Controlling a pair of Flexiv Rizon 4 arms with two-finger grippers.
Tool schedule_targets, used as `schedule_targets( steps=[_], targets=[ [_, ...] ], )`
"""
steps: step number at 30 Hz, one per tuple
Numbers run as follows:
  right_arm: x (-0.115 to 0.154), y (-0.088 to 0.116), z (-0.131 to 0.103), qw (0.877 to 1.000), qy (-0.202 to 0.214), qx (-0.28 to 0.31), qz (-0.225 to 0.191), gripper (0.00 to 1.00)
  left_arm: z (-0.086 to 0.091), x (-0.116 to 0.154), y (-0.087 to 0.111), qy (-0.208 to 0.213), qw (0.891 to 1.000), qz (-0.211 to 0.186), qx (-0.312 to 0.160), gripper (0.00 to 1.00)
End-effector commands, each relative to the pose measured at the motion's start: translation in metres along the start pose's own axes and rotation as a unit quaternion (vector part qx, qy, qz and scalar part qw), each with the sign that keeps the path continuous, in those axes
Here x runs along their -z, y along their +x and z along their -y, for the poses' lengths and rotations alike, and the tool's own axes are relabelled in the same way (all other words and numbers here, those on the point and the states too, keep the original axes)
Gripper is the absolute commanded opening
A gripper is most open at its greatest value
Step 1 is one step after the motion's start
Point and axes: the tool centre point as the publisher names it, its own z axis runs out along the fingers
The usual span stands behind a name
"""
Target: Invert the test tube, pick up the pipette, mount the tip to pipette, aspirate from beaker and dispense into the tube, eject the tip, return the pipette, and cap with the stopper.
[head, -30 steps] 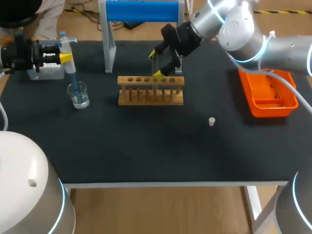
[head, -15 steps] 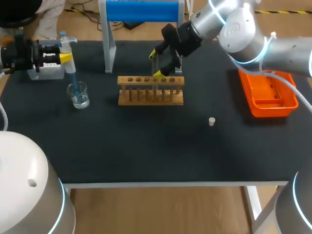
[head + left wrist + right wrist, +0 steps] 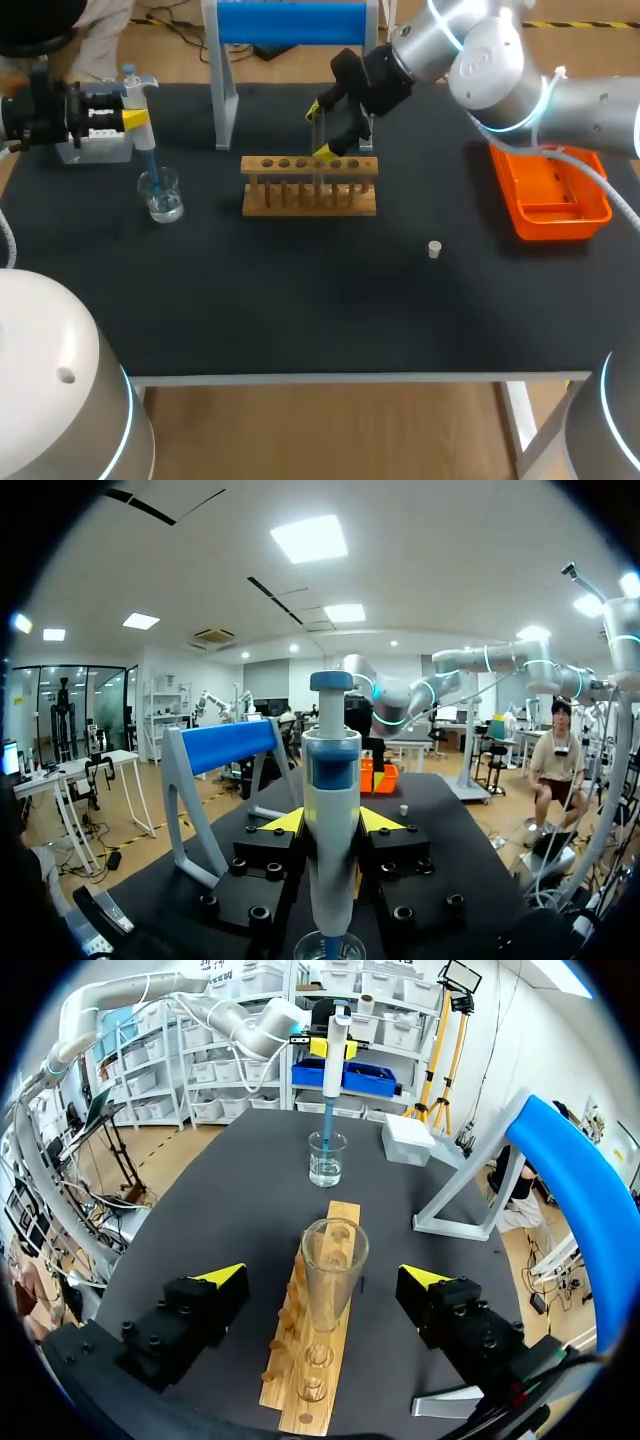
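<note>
Upper left: the left gripper point(image 3: 136, 119) is clamping the pipette point(image 3: 331, 780) upright, tip dipping into the beaker point(image 3: 161, 195), evidently for aspiration; upper centre: the right gripper point(image 3: 319, 130) is straddling the racked test tube point(image 3: 333, 1270), fingers wide.

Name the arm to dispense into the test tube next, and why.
Left: the left gripper is shut on the pipette, tip in the beaker. The right gripper stands open around the test tube in the rack.

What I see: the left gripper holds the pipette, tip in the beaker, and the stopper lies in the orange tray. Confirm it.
Wrong on the stopper: the head view shows it on the table, outside the orange tray. The left gripper does hold the pipette, tip in the beaker.
</note>
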Motion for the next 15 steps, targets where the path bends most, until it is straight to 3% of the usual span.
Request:
schedule_targets(
  steps=[1, 15],
  targets=[
    [0.001, 0.001, 0.000, 1.000, 0.001, 0.000, 0.000, 1.00, 0.002, 0.000, 0.002, -0.001, 1.000, 0.002, -0.002, 0.00],
    [0.001, 0.001, 0.000, 1.000, 0.001, 0.000, 0.000, 1.00, 0.021, -0.004, 0.010, -0.009, 1.000, 0.010, -0.021, 0.00]
  ],
)
